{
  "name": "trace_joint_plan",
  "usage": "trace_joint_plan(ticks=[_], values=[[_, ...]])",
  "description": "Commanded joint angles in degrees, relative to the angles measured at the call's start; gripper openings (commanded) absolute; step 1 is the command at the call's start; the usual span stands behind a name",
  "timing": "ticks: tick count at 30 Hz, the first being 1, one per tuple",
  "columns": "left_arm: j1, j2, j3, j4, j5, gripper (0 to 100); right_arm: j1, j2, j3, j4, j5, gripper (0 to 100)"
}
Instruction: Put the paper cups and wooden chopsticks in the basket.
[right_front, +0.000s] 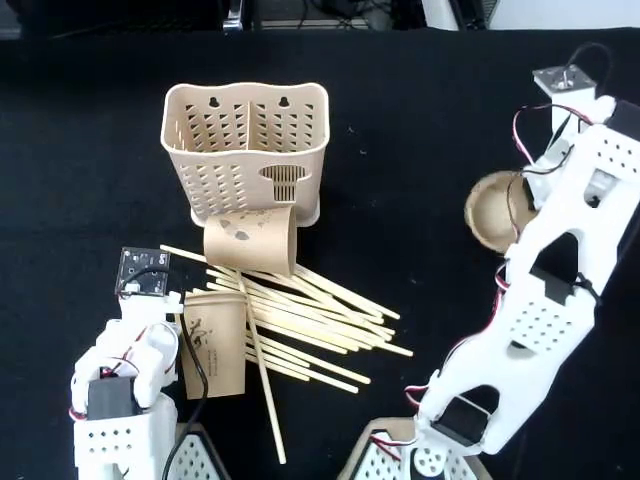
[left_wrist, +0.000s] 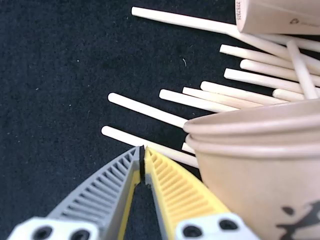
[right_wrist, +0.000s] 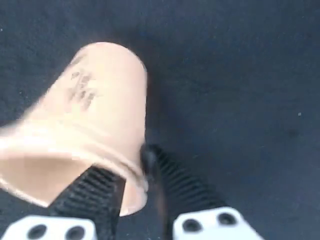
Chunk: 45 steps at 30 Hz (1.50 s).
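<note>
Our right gripper (right_wrist: 131, 170) pinches a cup (right_wrist: 95, 100) by the rim at the table's (right_front: 420, 120) right side, well apart from the basket (right_front: 245, 150). We should keep that pinch firm, lift clear (chopsticks (right_front: 310, 320) lie strewn near the basket), and let go only once over a compartment. The left gripper (left_wrist: 141, 161) sits clenched, empty.

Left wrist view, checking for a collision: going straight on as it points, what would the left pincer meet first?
The left pincer, shut, points at the nearest wooden chopstick lying across its path. It would likely meet that first, unless it passes above; depth is unclear.
</note>
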Motion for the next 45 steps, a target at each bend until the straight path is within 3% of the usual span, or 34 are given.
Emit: trace_joint_plan(ticks=[1, 8, 20, 29, 42, 45], values=[[0.3, -0.6, 0.9, 1.1, -0.4, 3, -0.7, -5.3, -2.1, 0.8, 0.7, 1.2], [0.2, -0.6, 0.9, 1.1, -0.4, 3, 0.5, -8.4, 1.8, 0.9, 3.0, 1.2], [0.2, -0.6, 0.9, 1.1, -0.4, 3, 0.0, -33.7, 34.3, 0.4, 6.9, 1.2], [0.2, -0.6, 0.9, 1.1, -0.4, 3, -0.9, -41.6, 55.8, -13.7, 7.5, 1.2], [0.2, -0.6, 0.9, 1.1, -0.4, 3, -7.2, -34.2, 57.9, -17.1, 4.7, 1.6], [0.2, -0.6, 0.9, 1.1, -0.4, 3, -7.4, -31.0, 53.9, -17.0, 2.4, 6.8]])
